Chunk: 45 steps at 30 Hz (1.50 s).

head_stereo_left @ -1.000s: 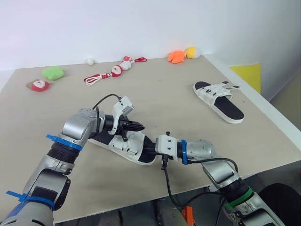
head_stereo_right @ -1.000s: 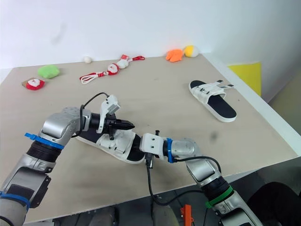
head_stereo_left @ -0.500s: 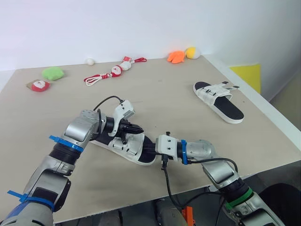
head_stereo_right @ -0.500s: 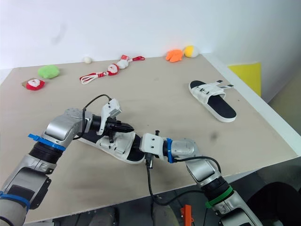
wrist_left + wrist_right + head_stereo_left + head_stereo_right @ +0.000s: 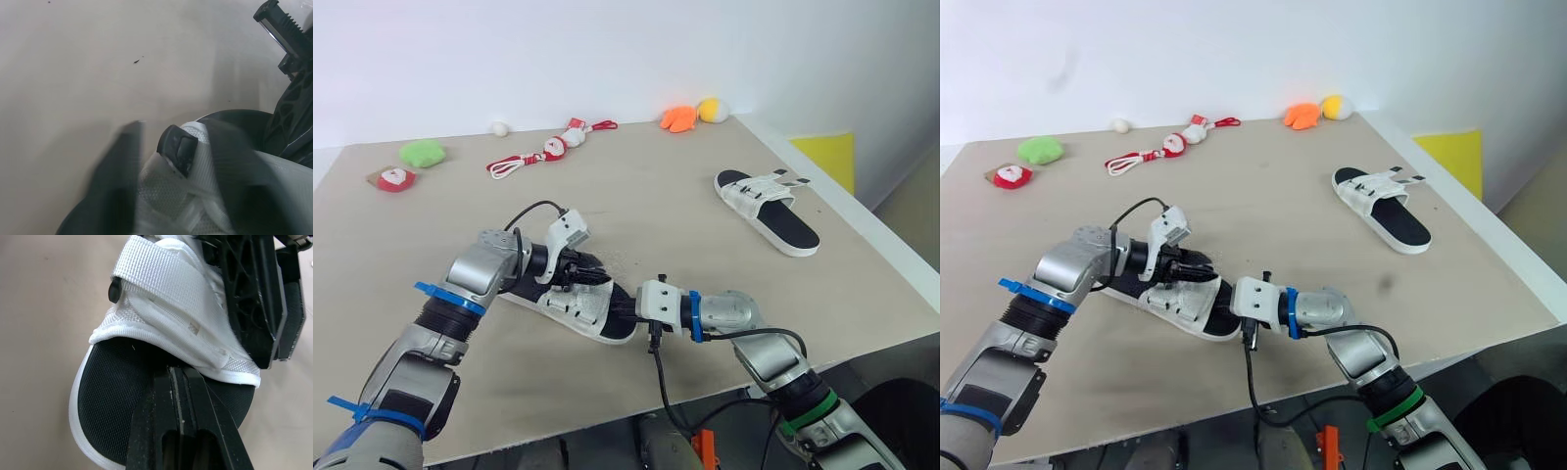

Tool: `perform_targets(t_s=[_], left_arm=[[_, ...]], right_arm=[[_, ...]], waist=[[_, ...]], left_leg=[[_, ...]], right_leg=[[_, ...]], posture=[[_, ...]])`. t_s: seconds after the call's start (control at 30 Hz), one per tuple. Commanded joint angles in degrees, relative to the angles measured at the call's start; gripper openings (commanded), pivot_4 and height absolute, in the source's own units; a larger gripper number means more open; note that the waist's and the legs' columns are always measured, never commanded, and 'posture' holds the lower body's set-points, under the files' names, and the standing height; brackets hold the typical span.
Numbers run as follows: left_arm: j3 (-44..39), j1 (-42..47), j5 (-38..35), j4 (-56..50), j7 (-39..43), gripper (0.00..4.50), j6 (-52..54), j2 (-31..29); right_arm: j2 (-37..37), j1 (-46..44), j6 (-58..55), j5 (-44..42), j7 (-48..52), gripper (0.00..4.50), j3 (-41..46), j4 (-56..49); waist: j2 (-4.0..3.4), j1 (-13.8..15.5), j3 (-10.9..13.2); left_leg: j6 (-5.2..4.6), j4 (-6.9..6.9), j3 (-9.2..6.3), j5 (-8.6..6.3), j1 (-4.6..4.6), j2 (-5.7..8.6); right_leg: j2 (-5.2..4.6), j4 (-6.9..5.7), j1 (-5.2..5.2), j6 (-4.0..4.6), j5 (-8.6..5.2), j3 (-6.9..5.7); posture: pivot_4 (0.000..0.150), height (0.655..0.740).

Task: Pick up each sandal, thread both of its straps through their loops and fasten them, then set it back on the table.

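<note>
The near sandal (image 5: 570, 305), white with a black footbed, lies flat on the table in front of me. My left gripper (image 5: 586, 267) is over its front strap; in the left wrist view the fingers (image 5: 120, 161) stand apart on either side of the strap (image 5: 195, 161) and its black loop (image 5: 177, 147), so it is open. My right gripper (image 5: 183, 374) is shut, its tips resting on the footbed (image 5: 112, 391) at the sandal's open end, just under the white straps (image 5: 166, 289). A second sandal (image 5: 769, 209) lies at the far right, straps loose.
Small toys line the table's back edge: a green plush (image 5: 423, 151), a red and white toy (image 5: 396, 177), two Santa lanyards (image 5: 548, 150), a white ball (image 5: 499, 127), orange and yellow plush (image 5: 690, 115). The table's right edge (image 5: 891, 250) runs close past the far sandal.
My left gripper, shut a second ago above the strap, has come down slightly and spread its fingers around it. The right gripper and both sandals have stayed in place.
</note>
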<state>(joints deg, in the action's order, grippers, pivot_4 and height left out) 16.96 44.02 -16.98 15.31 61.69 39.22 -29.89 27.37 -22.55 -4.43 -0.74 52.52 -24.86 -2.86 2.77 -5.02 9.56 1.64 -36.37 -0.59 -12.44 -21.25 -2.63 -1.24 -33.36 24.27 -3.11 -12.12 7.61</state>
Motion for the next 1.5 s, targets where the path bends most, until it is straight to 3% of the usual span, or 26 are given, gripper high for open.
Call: perform_targets(t_s=[0.03,0.07,0.33,0.47,0.67,0.8,1.03,1.2,1.37,1.5], left_arm=[[-2.51,0.7,-0.3,0.66,0.28,4.14,1.53,-0.9],[-3.57,0.8,-1.02,0.07,0.58,4.46,1.48,-1.0],[-16.45,-0.5,-8.37,-5.5,1.13,4.46,-6.21,-0.85],[-19.5,-3.11,-5.02,-4.57,2.91,4.46,-24.09,-2.13],[-17.52,-6.19,6.44,4.74,5.67,4.46,-63.46,-4.76],[-16.85,-5.73,9.97,11.57,4.49,4.5,-80.01,-5.37],[-16.01,-2.62,12.79,23.07,1.72,4.5,-102.25,-7.89],[-11.34,-4.46,10.28,22.23,2.68,4.5,-111.27,-10.74],[-3.07,-10.33,5.69,16.45,5.6,4.5,-114.58,-17.68],[-0.22,-12.62,3.79,14.62,5.32,4.5,-113.81,-20.34]], right_arm=[[1.35,2.26,-3.27,3.86,0.53,0.0,-2.46,5.31],[1.37,2.26,-3.23,3.84,0.6,0.0,-2.43,5.3],[1.22,3.53,-5.13,-0.13,2.22,0.0,-0.54,2.55],[1.5,4.01,-8.31,-6.08,4.26,0.0,2.68,-0.46],[2.86,3.38,-18.08,-17.65,8.49,0.0,8.99,-5.41],[5.17,2.15,-26.31,-26.22,11.17,1.33,14.09,-7.9],[10.67,1.57,-33.44,-35.61,13.4,4.39,22.66,-10.57],[10.36,-1.97,-36.48,-40.61,10.65,4.47,27.45,-11.8],[11.13,-6.0,-36.07,-40.46,8.36,4.47,28.47,-14.04],[11.3,-9.53,-34.74,-38.98,7.08,4.47,28.15,-14.81]], waist=[[0.0,0.0,0.0],[0.0,-0.01,0.01],[0.03,0.02,0.04],[0.05,0.3,0.05],[0.06,1.02,0.09],[-0.03,1.82,0.12],[-0.12,2.58,0.18],[-0.23,2.41,0.25],[-0.6,2.21,0.5],[-0.83,2.26,0.64]], left_leg=[[0.0,0.0,0.0,-0.01,0.0,0.0],[0.0,0.0,0.0,-0.01,0.0,0.0],[0.06,0.0,-0.13,-0.04,-0.05,0.02],[0.41,0.0,-0.3,-0.26,-0.06,0.22],[0.71,0.01,-1.15,-1.07,-0.36,0.95],[0.5,-0.05,-1.49,-1.51,-1.32,0.95],[0.26,-0.21,-1.77,-1.84,-1.92,1.04],[0.25,-0.37,-1.95,-1.84,-1.91,1.03],[0.24,-0.53,-2.03,-1.83,-1.69,1.01],[0.13,-0.57,-2.14,-1.75,-1.7,0.94]], right_leg=[[0.0,-0.03,0.02,0.0,0.0,0.0],[0.0,-0.08,0.03,0.0,0.0,0.0],[0.05,-0.3,0.09,0.0,0.0,-0.01],[0.03,-0.64,0.09,-0.21,0.17,0.12],[0.04,-0.87,0.12,-0.5,1.93,0.38],[0.13,-1.03,0.9,-0.5,1.86,0.25],[-0.11,-0.96,1.2,-0.4,1.77,-0.31],[-0.09,-1.13,1.12,-0.45,1.75,-0.45],[-0.03,-1.73,1.12,-1.08,1.34,-0.46],[0.1,-1.82,1.12,-1.08,1.33,-0.46]], posture=[[0.15,0.74],[0.15,0.74],[0.15,0.74],[0.15,0.74],[0.15,0.74],[0.15,0.74],[0.15,0.74],[0.15,0.74],[0.15,0.74],[0.15,0.74]])
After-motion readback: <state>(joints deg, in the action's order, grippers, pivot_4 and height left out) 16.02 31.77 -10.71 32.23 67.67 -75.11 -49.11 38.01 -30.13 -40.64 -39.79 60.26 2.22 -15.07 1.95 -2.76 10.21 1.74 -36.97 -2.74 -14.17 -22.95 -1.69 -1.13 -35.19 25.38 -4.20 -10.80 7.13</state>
